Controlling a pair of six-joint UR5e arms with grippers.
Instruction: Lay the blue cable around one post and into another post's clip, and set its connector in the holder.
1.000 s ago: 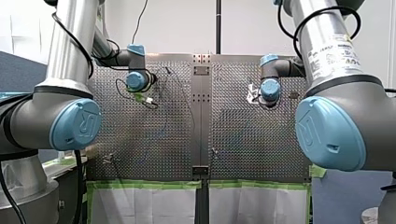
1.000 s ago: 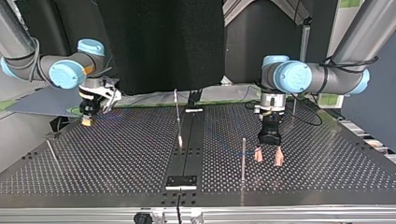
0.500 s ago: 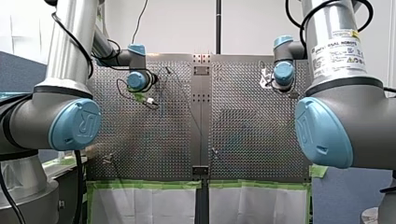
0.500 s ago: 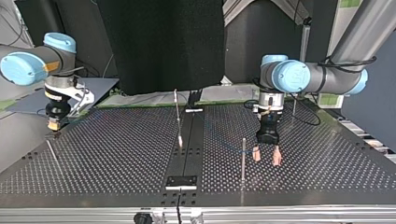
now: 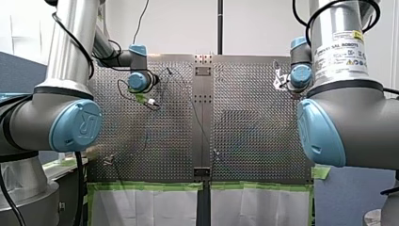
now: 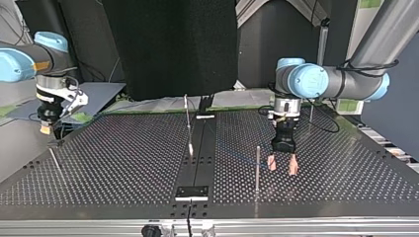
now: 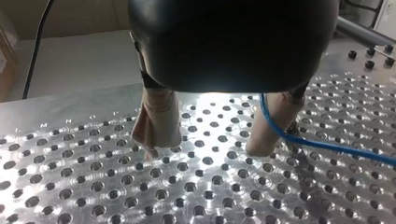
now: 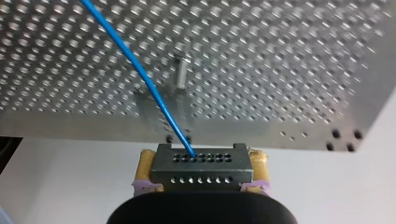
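The connector (image 8: pixel 201 170) is clamped in the right fingers (image 8: pixel 147 169) off the desk (image 8: pixel 280 56) edge, its cable (image 8: pixel 135 65) running lengthwise ahead past a post (image 8: pixel 181 72) toward the left fingers (image 7: pixel 159 119), spread apart low over the desk, cable beside one.
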